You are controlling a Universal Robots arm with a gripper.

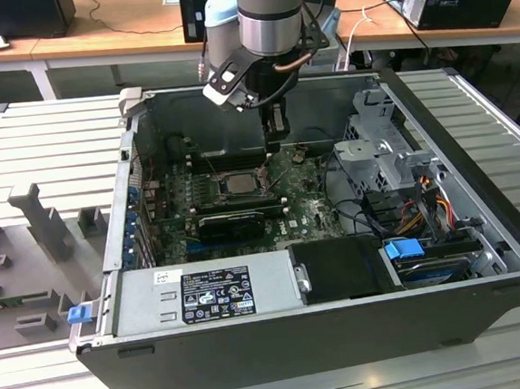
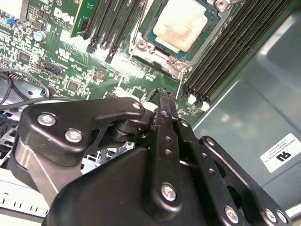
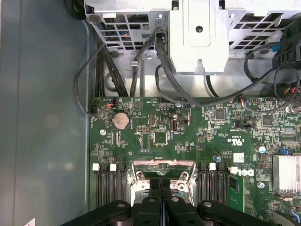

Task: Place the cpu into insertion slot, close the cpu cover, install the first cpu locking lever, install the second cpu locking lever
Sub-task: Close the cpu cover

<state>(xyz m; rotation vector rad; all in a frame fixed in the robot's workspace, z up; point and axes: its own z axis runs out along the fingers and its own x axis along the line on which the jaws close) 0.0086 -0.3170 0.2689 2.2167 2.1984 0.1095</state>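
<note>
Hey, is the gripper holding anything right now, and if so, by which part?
Nothing seems held: the gripper has its fingers shut together, nothing between them, tips close by the edge of the cpu cover.

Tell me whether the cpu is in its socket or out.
In. In the second wrist view the cpu lies flat within the socket on the motherboard, its pale metal top facing up.

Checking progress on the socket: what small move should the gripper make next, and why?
Probably ease the shut gripper against the free edge of the raised cpu cover to swing it down, since the cpu already sits in the socket and the cpu cover still stands open.
</note>
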